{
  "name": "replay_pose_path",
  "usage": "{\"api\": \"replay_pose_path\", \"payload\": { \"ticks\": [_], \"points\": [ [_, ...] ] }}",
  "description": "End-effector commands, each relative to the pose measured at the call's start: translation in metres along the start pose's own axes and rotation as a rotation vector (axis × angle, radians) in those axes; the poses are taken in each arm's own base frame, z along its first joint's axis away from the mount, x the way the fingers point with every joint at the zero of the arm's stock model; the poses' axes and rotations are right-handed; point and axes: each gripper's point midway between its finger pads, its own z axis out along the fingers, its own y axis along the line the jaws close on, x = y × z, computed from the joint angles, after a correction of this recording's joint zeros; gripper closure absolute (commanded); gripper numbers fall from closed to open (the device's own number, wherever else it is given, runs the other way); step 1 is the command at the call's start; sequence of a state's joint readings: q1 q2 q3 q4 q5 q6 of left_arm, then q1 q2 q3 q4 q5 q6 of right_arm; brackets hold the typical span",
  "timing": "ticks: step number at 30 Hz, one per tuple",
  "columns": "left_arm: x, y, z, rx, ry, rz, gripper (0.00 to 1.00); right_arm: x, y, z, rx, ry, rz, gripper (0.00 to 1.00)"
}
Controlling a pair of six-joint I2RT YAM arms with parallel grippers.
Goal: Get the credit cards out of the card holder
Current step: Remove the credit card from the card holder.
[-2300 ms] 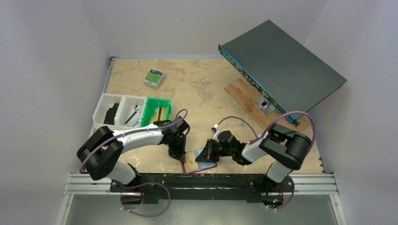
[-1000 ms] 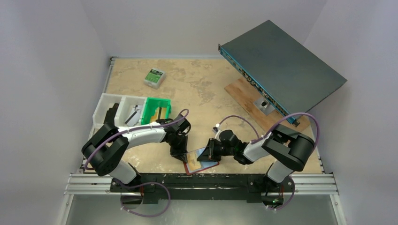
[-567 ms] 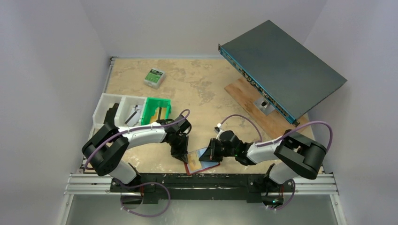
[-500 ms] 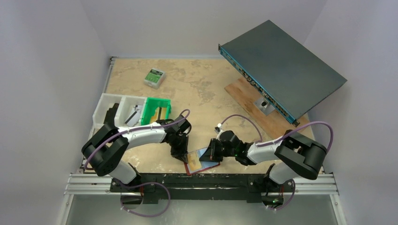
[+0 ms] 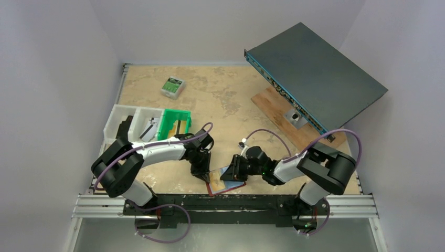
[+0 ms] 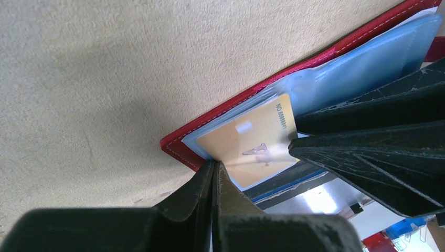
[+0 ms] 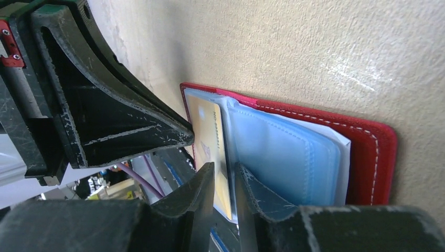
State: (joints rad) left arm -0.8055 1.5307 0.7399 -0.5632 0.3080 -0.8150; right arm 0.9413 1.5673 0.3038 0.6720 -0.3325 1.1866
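Small red folding leather-like card holder lying open on the beige worktop: left pincer, closed tight at its corner, apparently pins it, while right pincer, narrowly parted, straddles the thin tan credit card protruding from its pale blue sleeves.

Left arm: stretched low toward the card holder
Left gripper: pressed closed, tips at card holder's corner
Right arm: elbow bent, forearm low beside card holder
Right gripper: narrowly parted, tips over card holder's pockets
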Motion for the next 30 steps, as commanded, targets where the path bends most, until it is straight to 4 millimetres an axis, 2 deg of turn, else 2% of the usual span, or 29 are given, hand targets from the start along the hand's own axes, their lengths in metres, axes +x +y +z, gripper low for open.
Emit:
{"api": "replay_pose_path", "payload": {
  "ticks": [1, 10, 18, 25, 30],
  "points": [
    [-0.002, 0.047, 0.023, -0.189, -0.031, 0.031, 1.00, 0.013, -0.004, 0.001, -0.029, 0.046, 0.015, 0.78],
    [-0.006, 0.037, 0.025, -0.158, -0.023, 0.042, 1.00, 0.014, 0.005, 0.003, -0.074, 0.059, 0.009, 0.83],
    [-0.007, 0.032, 0.027, -0.134, -0.020, 0.050, 1.00, 0.014, 0.018, 0.004, -0.135, 0.069, -0.012, 0.83],
    [-0.011, 0.024, 0.025, -0.113, -0.027, 0.072, 1.00, 0.004, 0.032, 0.003, -0.148, 0.039, -0.081, 0.85],
    [-0.015, 0.025, 0.024, -0.132, -0.033, 0.074, 1.00, 0.000, 0.040, -0.004, -0.158, 0.013, -0.115, 0.85]
  ]
}}
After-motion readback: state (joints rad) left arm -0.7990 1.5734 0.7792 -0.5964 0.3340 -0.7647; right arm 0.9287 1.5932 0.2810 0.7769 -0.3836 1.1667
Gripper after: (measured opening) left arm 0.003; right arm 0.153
